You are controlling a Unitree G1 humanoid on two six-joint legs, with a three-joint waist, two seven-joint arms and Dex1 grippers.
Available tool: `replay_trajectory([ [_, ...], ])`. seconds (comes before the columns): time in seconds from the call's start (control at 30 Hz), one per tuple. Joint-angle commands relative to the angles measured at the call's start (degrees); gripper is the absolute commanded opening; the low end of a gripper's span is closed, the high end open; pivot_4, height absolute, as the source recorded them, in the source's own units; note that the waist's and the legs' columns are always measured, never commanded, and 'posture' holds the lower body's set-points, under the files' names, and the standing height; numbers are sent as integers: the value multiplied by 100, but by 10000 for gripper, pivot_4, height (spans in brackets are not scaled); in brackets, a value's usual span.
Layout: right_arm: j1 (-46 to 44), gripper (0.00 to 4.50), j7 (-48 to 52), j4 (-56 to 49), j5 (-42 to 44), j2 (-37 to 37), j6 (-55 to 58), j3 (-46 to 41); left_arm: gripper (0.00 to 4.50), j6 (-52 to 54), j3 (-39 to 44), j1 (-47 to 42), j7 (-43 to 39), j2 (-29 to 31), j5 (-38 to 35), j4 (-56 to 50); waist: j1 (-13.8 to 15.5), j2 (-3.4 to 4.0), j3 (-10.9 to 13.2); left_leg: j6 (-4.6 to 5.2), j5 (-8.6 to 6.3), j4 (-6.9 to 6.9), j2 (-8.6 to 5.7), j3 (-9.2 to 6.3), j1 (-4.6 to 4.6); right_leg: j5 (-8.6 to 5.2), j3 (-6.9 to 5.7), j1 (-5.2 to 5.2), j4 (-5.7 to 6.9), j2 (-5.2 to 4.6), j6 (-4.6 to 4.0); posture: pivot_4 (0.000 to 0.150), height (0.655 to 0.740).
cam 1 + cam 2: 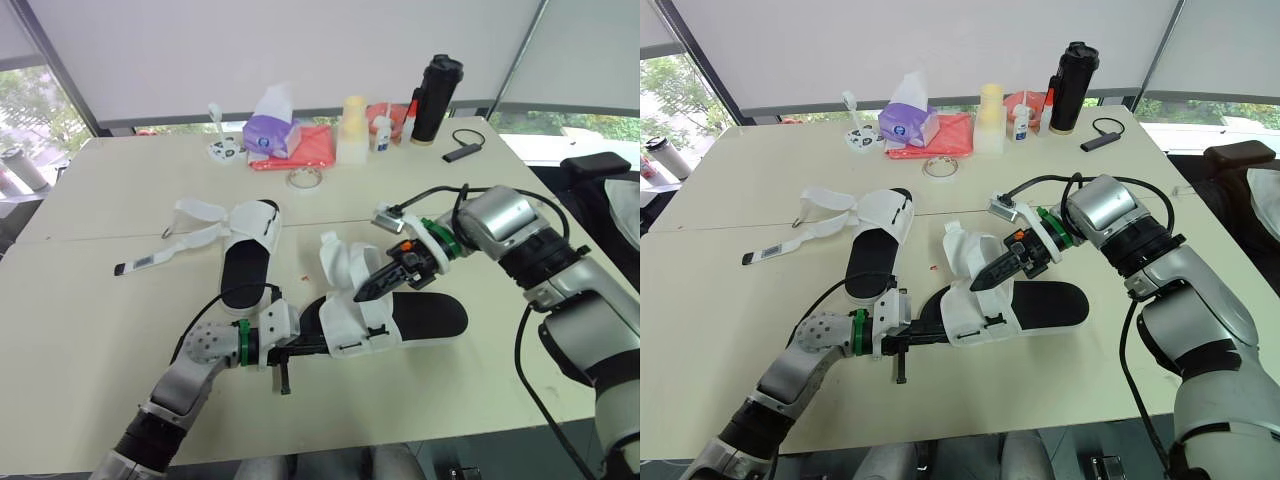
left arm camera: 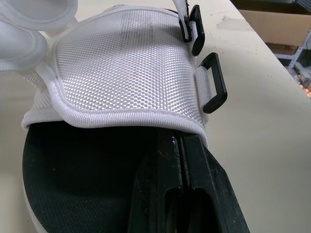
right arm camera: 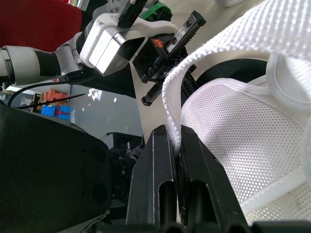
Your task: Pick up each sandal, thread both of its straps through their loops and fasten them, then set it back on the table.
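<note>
Near sandal [image 1: 425,318] sits mid-table [image 1: 90,330], black sole flat, white mesh upper at the end toward the robot's left. L gripper [image 1: 303,348] comes in at that end. The head cams don't show the fingers well, but the L wrist cam does: both fingers [image 2: 158,194] are pressed together, tips tucked under the mesh rim. Same cam picks out two black loops [image 2: 214,82] on the upper's side. R gripper [image 1: 362,293] is held above the upper. Its wrist cam shows the fingers [image 3: 155,174] clamped on a white strap [image 3: 218,41] that arcs up & away. Far sandal [image 1: 250,265] lies just behind, apart from both grippers, straps [image 1: 195,225] splayed out to the robot's left. Tissue box [image 1: 270,130] & flask [image 1: 437,98] stand along the far edge.
</note>
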Motion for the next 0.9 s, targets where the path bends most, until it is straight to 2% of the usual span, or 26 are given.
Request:
replay_trajectory([
  [0.03,-176,487,70,-5,94,9,19,-56,0,0,-117,48,19,-19,60,-12,0,0,0,0,0,0,0,0,0,0,0,0,0,0,0,1500,7400],
  [0.9,-58,487,70,279,-71,15,-277,246,0,-16,-136,69,50,-18,72,-37,2,0,0,0,0,2,0,0,0,1,0,1,1,0,1,1500,7400],
])
